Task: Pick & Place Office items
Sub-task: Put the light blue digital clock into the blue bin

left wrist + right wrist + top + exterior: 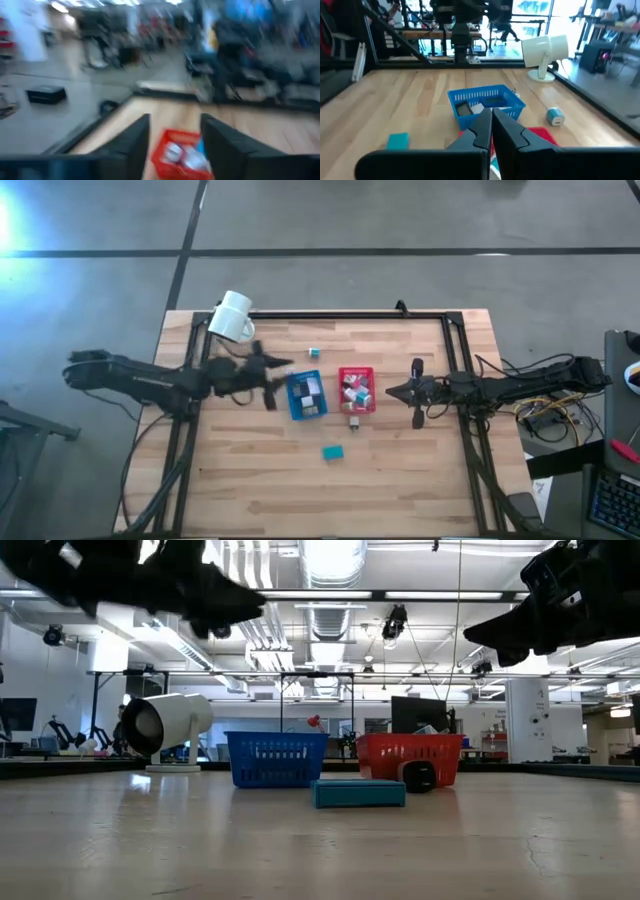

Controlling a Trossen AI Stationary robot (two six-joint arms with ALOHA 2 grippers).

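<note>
No brand, label or writing I can read anywhere on my feeds. My left gripper (pixel 275 380) hangs in the air just beside the blue tray (pixel 306 395), on its left, fingers (pixel 131 145) standing apart with nothing between them. My right gripper (pixel 416 392) waits to the right of the red tray (pixel 356 390), fingers pressed together and empty. Both trays sit side by side mid-table, each holding a heap of small office items (pixel 354 389). Loose ones: a teal block (pixel 333 451) nearer the front edge, a small teal-and-white piece (pixel 314 353) toward the back rail, and a small dark piece (pixel 353 420) touching the red tray's front. The white lamp-like device stands upright at the back left corner. I've got bare wood across the front of the table.
</note>
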